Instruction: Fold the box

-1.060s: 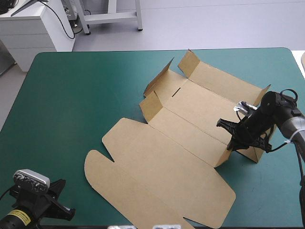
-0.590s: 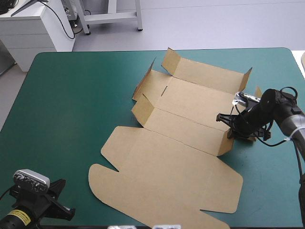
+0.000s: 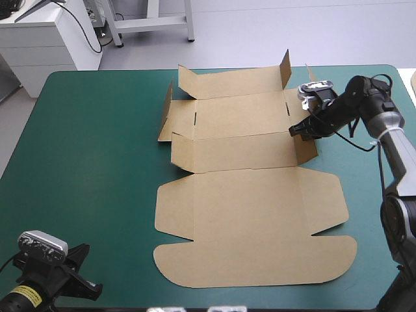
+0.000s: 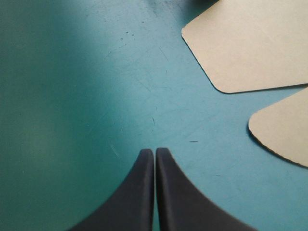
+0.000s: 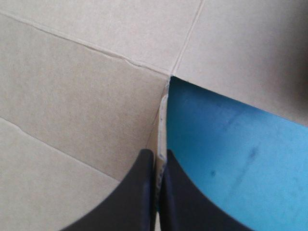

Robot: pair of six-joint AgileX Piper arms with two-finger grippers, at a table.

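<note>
My right claw point(image 3: 299, 130) clamps a raised flap at the right end of the box point(image 3: 250, 214). My left claw point(image 4: 155, 154), clenched empty, sits near the box's lid.

The table point(image 3: 97, 149) – 1 teal-green cover point(image 4: 72, 96), finely scratched, with small dark specks.

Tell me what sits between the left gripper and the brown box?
Only bare teal-green cover: in the left wrist view it stretches from the shut left gripper to the rounded corners of the box. The high view shows the same gap.
</note>
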